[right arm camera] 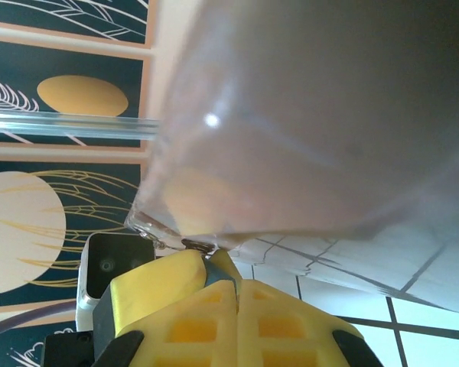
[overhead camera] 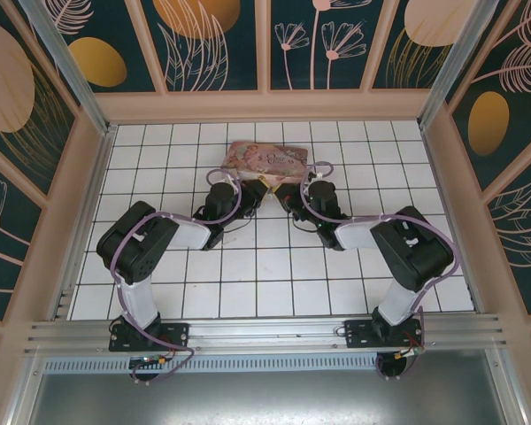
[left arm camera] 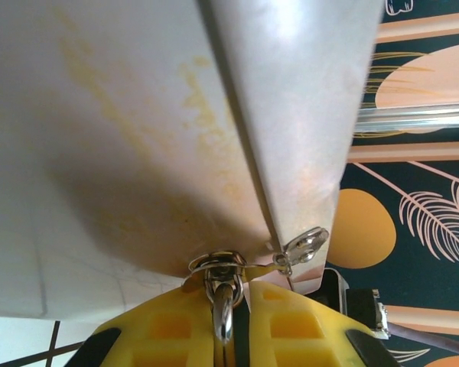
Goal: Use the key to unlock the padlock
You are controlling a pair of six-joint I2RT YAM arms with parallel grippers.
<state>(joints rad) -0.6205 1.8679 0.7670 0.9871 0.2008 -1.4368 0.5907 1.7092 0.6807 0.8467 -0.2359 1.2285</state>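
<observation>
Two robot arms meet at the near edge of a pink illustrated pouch (overhead camera: 267, 158) lying toward the far middle of a white-tiled desk (overhead camera: 274, 266), with the unlocking apparently set up but not yet done. The left gripper (left arm camera: 228, 294) is pinched shut on a small silvery-grey padlock (left arm camera: 222, 310), which hangs from a polished zipper pull (left arm camera: 214, 264) on the pouch's seam. The right gripper (right arm camera: 228, 279) is closed tight, with a thin dark sliver that appears to be the key (right arm camera: 213, 265) poking from between its yellow tips, just under the pouch's rounded corner. The key appears to be seated in the keyhole, and the lock looks fastened to the zipper pull. Judging from that, both parts are in hand. Turning the key and freeing the shackle remain. The pouch's surface is smooth and dull, streaked with yellowish stains, its faces meeting in a crisp fold. The zipper hardware is bright and rounded. The gripper pads are moulded yellow plastic with a waffle-grid face.
</observation>
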